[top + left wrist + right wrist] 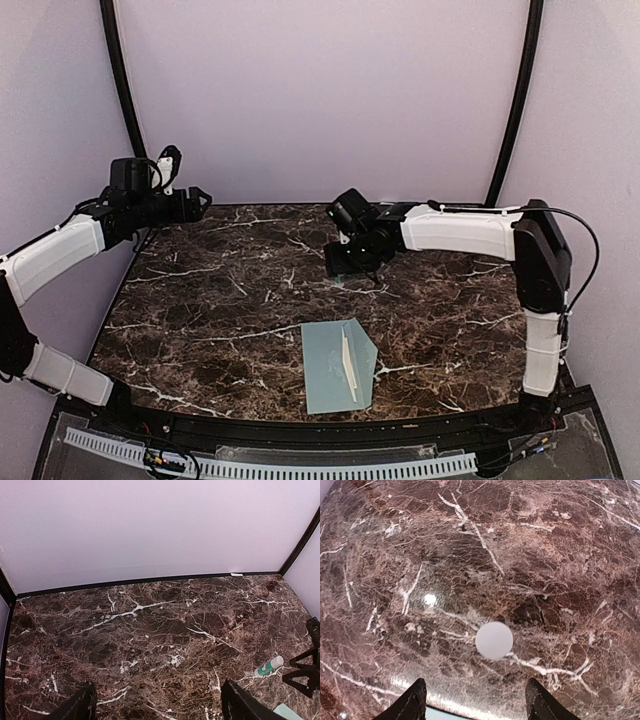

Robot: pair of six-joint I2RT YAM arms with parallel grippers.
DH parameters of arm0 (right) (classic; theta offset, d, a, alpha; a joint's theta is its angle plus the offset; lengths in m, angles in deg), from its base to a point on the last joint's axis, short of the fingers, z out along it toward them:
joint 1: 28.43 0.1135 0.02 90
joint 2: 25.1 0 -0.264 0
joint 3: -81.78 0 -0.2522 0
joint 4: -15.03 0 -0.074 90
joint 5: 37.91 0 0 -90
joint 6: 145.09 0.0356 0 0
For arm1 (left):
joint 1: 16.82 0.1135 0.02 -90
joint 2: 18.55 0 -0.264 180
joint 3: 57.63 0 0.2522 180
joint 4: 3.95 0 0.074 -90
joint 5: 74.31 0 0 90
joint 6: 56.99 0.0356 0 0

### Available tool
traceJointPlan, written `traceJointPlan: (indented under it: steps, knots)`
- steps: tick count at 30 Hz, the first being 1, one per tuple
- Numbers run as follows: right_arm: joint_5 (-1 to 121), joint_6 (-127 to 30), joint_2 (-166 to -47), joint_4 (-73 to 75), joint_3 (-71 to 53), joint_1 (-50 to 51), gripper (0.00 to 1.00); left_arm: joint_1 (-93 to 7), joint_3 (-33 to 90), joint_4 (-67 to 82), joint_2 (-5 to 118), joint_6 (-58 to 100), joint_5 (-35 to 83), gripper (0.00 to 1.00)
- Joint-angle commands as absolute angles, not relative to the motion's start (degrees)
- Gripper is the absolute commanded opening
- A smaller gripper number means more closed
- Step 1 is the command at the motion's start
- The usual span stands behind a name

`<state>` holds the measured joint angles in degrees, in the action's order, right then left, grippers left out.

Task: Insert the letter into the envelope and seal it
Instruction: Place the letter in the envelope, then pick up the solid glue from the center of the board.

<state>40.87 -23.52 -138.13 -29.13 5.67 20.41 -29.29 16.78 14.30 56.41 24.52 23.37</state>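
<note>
The left gripper (198, 200) hangs high over the far left corner of the table (200, 300). We see its jaws spread wide with nothing between them; in its wrist view the two fingers (80, 706) frame only bare marble. Beyond the right-hand finger in that view, well clear of the jaws, is a white-and-green glue stick (269, 666); it stands upright.

The envelope (325, 372) lies flat near the front edge of the table, well apart from the left jaws and off to their right. Its pointed flap is open toward the right, with a thin white strip (350, 365) along the fold.

The right gripper (350, 268) points down at the marble just beyond the envelope's far edge. Its jaws are parted and hold nothing. The envelope sits behind these jaws, on the arm-base side, near but not under them. In the wrist view the round white top of the glue stick shows just ahead of the fingertips.
</note>
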Motion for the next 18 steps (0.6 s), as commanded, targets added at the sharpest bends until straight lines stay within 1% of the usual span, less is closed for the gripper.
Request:
traceJointPlan:
  steps: [1, 4, 9, 13, 16, 18]
  knots:
    - [34.3, -23.1, -142.8, -32.0, 11.8, 19.8, 0.63, -29.0, 16.9, 15.7, 54.7, 26.4, 23.1, 0.84]
    - [34.2, -22.6, -145.0, -31.5, 13.5, 19.2, 0.62, -29.0, 17.2, 16.1, 54.7, 26.2, 23.7, 0.84]
    - [36.2, -22.7, -148.3, -31.2, 16.4, 18.2, 0.48, -29.0, 16.9, 16.0, 54.3, 26.1, 23.6, 0.84]
    - [37.2, -23.3, -150.0, -31.3, 17.8, 18.2, 0.43, -29.0, 17.1, 16.1, 54.4, 25.9, 24.1, 0.84]
    - [37.1, -23.4, -150.9, -31.5, 18.5, 18.2, 0.42, -29.0, 17.1, 16.2, 54.3, 25.8, 24.0, 0.84]
    - [37.0, -23.7, -151.2, -31.4, 18.6, 18.2, 0.40, -29.0, 17.1, 16.2, 54.3, 25.8, 24.1, 0.84]
